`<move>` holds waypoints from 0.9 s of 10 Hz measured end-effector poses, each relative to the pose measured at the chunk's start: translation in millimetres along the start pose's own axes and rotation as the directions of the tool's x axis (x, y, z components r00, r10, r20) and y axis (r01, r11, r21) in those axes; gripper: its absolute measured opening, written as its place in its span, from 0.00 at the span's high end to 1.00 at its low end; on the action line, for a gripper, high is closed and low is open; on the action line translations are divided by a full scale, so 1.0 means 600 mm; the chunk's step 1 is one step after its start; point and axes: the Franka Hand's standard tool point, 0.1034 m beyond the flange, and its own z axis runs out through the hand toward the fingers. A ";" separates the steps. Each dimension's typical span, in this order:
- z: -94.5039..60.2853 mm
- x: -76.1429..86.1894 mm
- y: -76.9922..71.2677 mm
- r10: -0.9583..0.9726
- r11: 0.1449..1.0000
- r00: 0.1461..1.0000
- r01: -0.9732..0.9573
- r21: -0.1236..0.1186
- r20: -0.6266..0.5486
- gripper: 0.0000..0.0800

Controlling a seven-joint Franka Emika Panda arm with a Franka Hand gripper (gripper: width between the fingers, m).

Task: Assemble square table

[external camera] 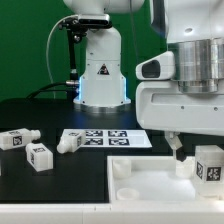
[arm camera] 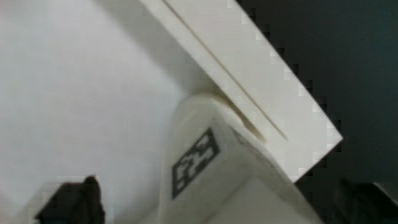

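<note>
While the arm hangs low over the near right of the scene, the parts sit as follows.

Black table [external camera: 30, 195]: it fills the floor of the exterior view and carries every loose part.

Panda arm [external camera: 100, 65]: its white base stands at the back, near the middle. The wrist housing looms large in the foreground on the exterior view's right.

Square panel [external camera: 140, 185]: the white panel lies flat on the table at the front of the exterior view, raised rim up, below the gripper. The wrist view shows its rim [arm camera: 249, 70] as a long pale ridge.

Marker board [external camera: 105, 138]: it lies flat behind the panel, tags facing up.

Gripper [external camera: 190, 140]: the jaws stand apart and grip nothing. Only one dark finger [external camera: 178, 150] shows, and it sits just beside the standing leg without touching it. In the wrist view that finger [arm camera: 71, 205] is also clear of the leg.

Standing leg [external camera: 210, 165]: it is upright on the panel near the corner at the exterior view's right, tag toward the camera. In the wrist view it [arm camera: 205, 165] sits against the rim. Whether it is seated in a hole cannot be told.

First loose leg [external camera: 18, 139]: on the table, farthest to the exterior view's left.

Second loose leg [external camera: 40, 155]: near the first, closer to the camera.

Third loose leg [external camera: 70, 143]: just beside the marker board's left edge.
</note>
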 end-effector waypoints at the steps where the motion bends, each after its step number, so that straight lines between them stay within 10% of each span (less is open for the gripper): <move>1: 0.000 0.000 0.000 -0.049 0.999 0.999 0.049 -0.001 0.000 0.19; 5: -0.006 -0.004 -0.022 -0.557 0.831 0.831 0.556 -0.025 -0.014 0.19; 7: -0.006 -0.002 -0.019 -0.510 0.860 0.860 0.510 -0.024 -0.016 0.30; 9: -0.005 0.000 -0.017 -0.365 0.931 0.931 0.365 -0.024 -0.019 0.63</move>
